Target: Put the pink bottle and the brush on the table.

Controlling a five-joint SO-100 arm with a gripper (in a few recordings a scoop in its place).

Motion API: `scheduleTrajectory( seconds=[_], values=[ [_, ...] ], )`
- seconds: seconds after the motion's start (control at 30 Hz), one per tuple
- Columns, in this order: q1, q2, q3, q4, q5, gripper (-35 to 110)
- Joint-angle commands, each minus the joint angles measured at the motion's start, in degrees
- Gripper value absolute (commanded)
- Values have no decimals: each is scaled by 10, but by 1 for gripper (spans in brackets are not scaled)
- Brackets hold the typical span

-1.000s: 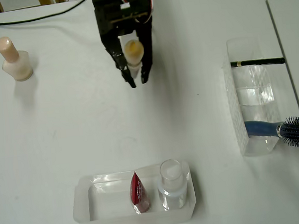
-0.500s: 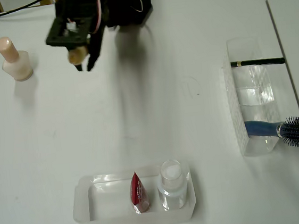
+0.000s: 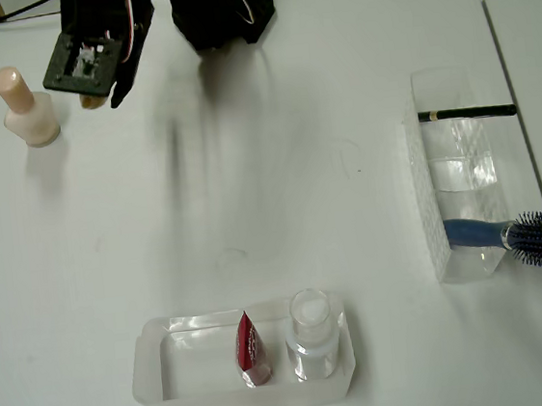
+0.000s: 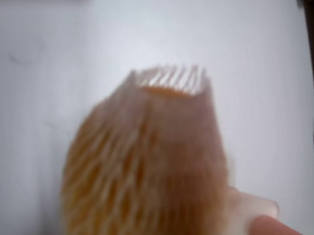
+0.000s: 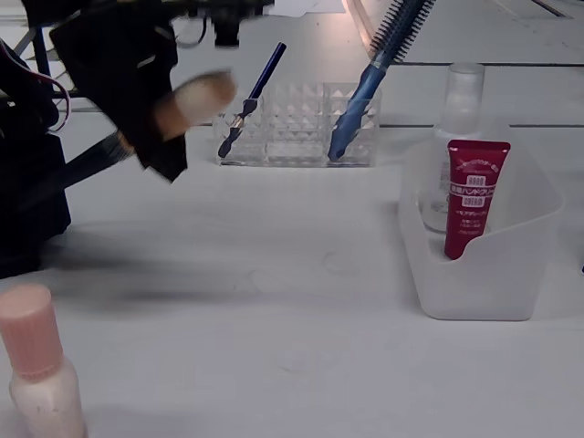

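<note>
White table (image 3: 280, 192), black hand (image 3: 97, 93) gripping the brush (image 5: 196, 99) above it, pink bottle (image 3: 26, 108) upright just beside

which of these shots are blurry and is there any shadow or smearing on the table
Wrist view: the brush bristles fill the lower middle of the frame, soft and out of focus. Fixed view: the tool and brush tip are motion-blurred, while the red tube is sharp. Overhead view: a grey smeared shadow streaks the table below the arm.

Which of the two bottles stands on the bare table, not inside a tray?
The pink bottle with the pink cap, standing near the gripper. The clear bottle with the white cap sits in the tray.
</note>
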Motion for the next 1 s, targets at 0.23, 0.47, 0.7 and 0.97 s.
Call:
scheduleTrajectory(
  seconds=[0.23,0.47,0.7,0.97],
  values=[
    [128,2,93,-111,-163,0],
    [191,-17,171,-211,-210,0],
    [224,-41,242,-298,-211,0],
    [226,-88,324,-445,-199,0]
  ],
)
